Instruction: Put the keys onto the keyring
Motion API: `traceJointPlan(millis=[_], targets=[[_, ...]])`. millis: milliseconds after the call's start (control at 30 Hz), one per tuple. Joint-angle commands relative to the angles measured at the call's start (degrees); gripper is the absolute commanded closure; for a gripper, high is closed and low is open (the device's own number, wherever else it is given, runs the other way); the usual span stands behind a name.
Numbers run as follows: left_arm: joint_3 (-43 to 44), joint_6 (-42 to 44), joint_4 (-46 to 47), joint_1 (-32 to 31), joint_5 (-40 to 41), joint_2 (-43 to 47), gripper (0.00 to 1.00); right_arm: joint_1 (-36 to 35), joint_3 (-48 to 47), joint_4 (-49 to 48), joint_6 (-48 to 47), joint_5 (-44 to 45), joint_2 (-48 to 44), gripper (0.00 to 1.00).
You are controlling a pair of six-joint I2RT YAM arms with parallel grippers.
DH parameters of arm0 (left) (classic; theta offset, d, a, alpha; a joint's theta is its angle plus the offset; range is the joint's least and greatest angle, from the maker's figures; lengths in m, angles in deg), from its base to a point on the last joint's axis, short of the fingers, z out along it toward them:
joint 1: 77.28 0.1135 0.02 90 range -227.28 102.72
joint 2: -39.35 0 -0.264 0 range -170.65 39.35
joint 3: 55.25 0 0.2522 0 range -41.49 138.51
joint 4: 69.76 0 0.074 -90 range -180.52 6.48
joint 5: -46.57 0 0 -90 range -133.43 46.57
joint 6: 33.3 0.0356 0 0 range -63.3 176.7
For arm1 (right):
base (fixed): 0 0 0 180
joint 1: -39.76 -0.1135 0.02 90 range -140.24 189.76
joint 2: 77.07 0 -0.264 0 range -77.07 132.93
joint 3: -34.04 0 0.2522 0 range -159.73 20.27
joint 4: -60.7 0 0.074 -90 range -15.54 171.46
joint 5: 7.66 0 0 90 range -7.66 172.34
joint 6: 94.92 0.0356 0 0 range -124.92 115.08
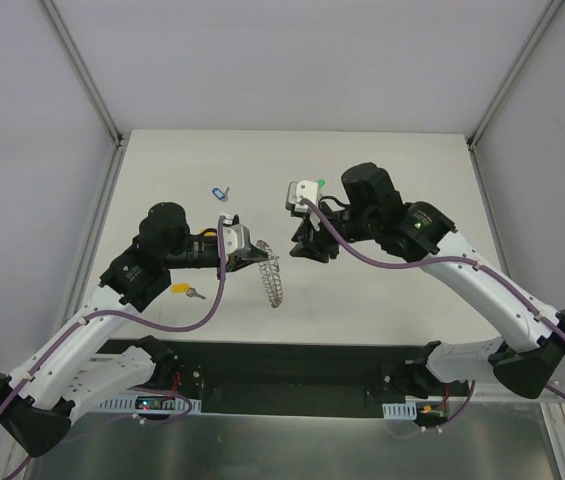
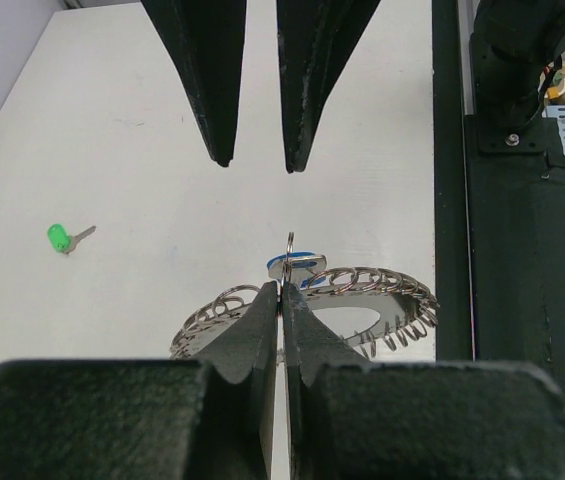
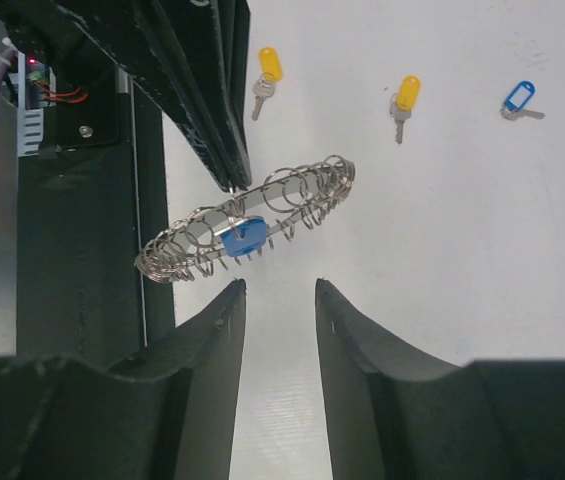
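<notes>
My left gripper (image 2: 282, 285) is shut on the rim of the keyring (image 2: 382, 285), a silver ring edged with wire loops, and holds it above the table (image 1: 272, 282). A solid-blue key (image 3: 245, 237) hangs on the keyring among the loops, close to the left fingertips (image 2: 297, 262). My right gripper (image 3: 277, 285) is open and empty, its tips a short way from the blue key and not touching it. In the left wrist view the right gripper (image 2: 257, 160) points at the keyring from the far side.
Loose on the table lie two yellow-headed keys (image 3: 270, 65) (image 3: 407, 92), a pale blue tag key (image 3: 518, 97) (image 1: 220, 192) and a green-headed key (image 2: 59, 238). A black rail with the arm bases (image 1: 292, 365) runs along the near edge.
</notes>
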Motion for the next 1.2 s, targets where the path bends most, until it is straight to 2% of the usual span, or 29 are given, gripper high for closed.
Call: traceJointPlan(millis=[0,267,800,1033,1167], targets=[[1.44,-1.49,2.88,0.55,-2.20,-0.16,1.00,0.20,-0.44,-3.09,-0.81,-6.58,-0.39,0.64],[2.67,-3.16,5.08,0.55,-2.55,-2.18,1.00,0.20,-0.97,-3.80,-1.07,-7.72,1.28,0.64],[2.85,-4.21,6.66,0.64,-2.20,-2.18,1.00,0.11,-1.85,-2.39,-2.22,-8.34,4.27,0.76],[2.76,-4.65,7.36,0.64,-2.29,-2.09,1.00,0.20,-1.94,-1.86,-2.39,-8.78,4.44,0.86],[2.76,-5.00,7.63,0.64,-2.20,-2.27,1.00,0.02,-2.29,-1.34,-2.48,-8.69,4.44,0.97]])
